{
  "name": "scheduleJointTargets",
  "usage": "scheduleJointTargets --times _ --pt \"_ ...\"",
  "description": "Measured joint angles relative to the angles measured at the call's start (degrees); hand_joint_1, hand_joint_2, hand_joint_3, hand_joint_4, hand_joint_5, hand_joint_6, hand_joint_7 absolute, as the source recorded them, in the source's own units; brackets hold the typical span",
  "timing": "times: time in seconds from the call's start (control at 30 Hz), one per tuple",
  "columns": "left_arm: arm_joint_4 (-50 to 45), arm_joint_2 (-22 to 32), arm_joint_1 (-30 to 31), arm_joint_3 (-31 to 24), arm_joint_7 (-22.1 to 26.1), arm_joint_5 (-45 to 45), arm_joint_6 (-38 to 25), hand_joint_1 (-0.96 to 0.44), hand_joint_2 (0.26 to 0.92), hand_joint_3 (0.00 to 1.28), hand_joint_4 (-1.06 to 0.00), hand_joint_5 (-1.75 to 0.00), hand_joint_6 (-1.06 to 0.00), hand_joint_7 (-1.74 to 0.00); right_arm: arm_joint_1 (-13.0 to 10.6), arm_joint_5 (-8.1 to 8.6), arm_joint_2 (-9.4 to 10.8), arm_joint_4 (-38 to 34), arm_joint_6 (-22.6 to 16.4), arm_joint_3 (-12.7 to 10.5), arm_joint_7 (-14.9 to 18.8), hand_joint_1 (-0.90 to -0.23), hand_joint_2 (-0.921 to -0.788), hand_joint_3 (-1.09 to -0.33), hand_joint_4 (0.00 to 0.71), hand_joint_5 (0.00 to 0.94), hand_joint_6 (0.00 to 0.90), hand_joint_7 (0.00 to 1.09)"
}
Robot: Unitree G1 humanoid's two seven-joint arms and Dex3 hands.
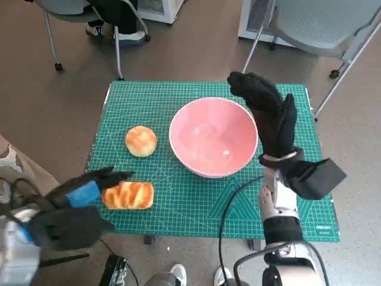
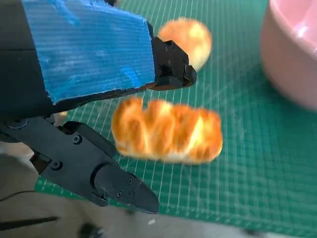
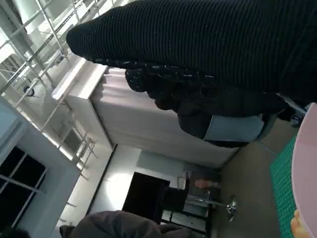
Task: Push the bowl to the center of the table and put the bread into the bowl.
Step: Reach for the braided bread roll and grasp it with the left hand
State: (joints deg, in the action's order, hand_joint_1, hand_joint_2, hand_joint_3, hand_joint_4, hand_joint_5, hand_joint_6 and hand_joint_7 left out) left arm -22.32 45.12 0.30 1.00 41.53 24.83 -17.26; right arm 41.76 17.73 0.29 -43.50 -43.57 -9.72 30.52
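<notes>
Left hand fingers apart, straddling long bread | right hand beside bowl, grip unclear

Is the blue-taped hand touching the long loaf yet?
Apart. In the left wrist view the left hand brackets the long loaf, green mat showing between its fingers and the bread.

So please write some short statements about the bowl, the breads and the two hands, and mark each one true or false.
1. The pink bowl is empty. True.
2. The long bread lies inside the bowl. False: it lies on the green mat, near the left hand.
3. The left hand holds the long bread. False: its fingers are apart around it, holding nothing.
4. The round bread lies on the mat, left of the bowl. True.
5. The right hand is at the bowl's right side. True.
</notes>
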Motion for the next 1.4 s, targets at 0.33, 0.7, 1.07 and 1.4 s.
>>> scheduleJointTargets --times 0.33,0.7,1.07,1.4 --pt "-1.8 0.0 -1.0 1.4 -0.3 2.6 -2.8 -0.42 0.675 0.00 -0.12 -0.01 -0.30 -0.07 -0.3 -0.05 0.0 1.3 0.1 0.4 -0.6 -0.659 -0.921 -0.790 0.230 0.002 0.158 0.35" --pt "0.6 -0.1 -1.7 3.0 -2.5 4.2 -2.8 -0.40 0.672 0.00 -0.12 -0.01 -0.30 -0.06 -0.9 -0.06 0.1 1.3 0.1 0.8 -1.1 -0.658 -0.921 -0.791 0.230 0.002 0.148 0.36" --pt "4.3 -0.6 -3.9 5.1 -3.9 4.5 -2.4 -0.42 0.675 0.00 -0.13 0.00 -0.31 -0.05 -1.0 -0.05 0.1 1.2 0.1 0.9 -1.2 -0.655 -0.921 -0.792 0.231 0.002 0.139 0.38" --pt "6.1 -0.6 -6.3 6.3 -5.0 5.1 -2.3 -0.43 0.685 0.01 -0.13 0.00 -0.32 -0.04 -1.0 -0.01 0.4 1.0 0.1 0.9 -1.2 -0.662 -0.921 -0.793 0.232 0.002 0.129 0.40"
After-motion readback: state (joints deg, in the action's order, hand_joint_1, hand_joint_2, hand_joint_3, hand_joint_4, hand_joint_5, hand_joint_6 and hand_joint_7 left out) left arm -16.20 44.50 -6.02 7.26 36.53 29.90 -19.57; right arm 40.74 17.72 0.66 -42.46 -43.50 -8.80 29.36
